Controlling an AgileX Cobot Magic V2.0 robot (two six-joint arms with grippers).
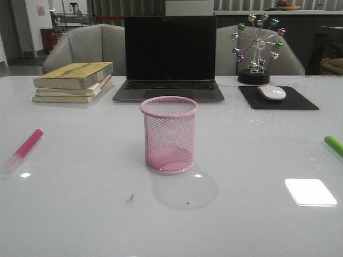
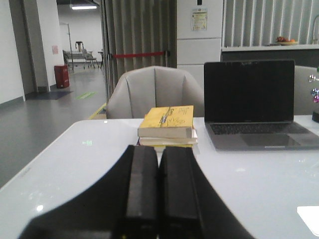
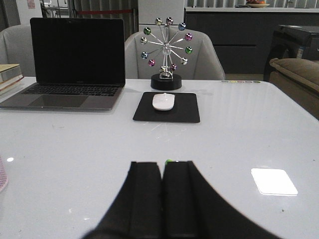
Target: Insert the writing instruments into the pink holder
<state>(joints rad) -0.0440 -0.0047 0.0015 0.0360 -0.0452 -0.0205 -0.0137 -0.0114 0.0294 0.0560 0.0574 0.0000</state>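
The pink wire-mesh holder (image 1: 169,135) stands upright and empty at the middle of the white table. A magenta-pink marker (image 1: 24,149) with a whitish end lies flat at the table's left side. At the right edge of the front view only the tip of the green marker (image 1: 334,144) shows. My left gripper (image 2: 158,149) is shut with nothing between its fingers, above the table before the books. My right gripper (image 3: 163,165) is shut and empty too; a speck of the green marker (image 3: 168,161) peeks out just beyond its fingertips. Neither arm shows in the front view.
A stack of books (image 1: 75,81) lies at the back left, an open laptop (image 1: 170,59) behind the holder. At the back right sit a black mouse pad (image 1: 277,97) with a white mouse (image 1: 272,92) and a ferris-wheel desk toy (image 1: 257,48). Chairs stand behind the table.
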